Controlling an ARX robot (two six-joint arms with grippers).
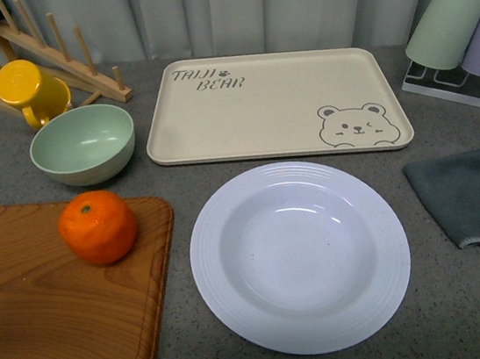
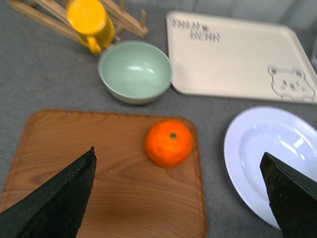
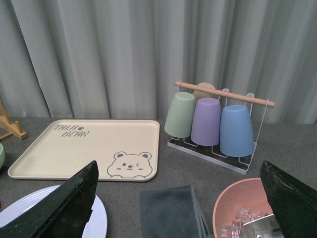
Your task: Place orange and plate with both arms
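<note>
Approach step, nothing gripped. Left gripper (image 2: 177, 153) is spread wide, the orange (image 2: 168, 143) framed between its jaws, untouched, on the board (image 2: 74, 144). Right gripper (image 3: 178, 166) is wide, the plate (image 3: 25, 210) below one jaw. Next, judged: lower left, close.

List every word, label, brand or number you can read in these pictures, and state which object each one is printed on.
"TAIJI BEAR": printed in two lines near one corner of the beige tray, readable in the front and right wrist views.
Same print in the left wrist view: too blurred to read.
Nothing else in view shows any readable text or number.
</note>
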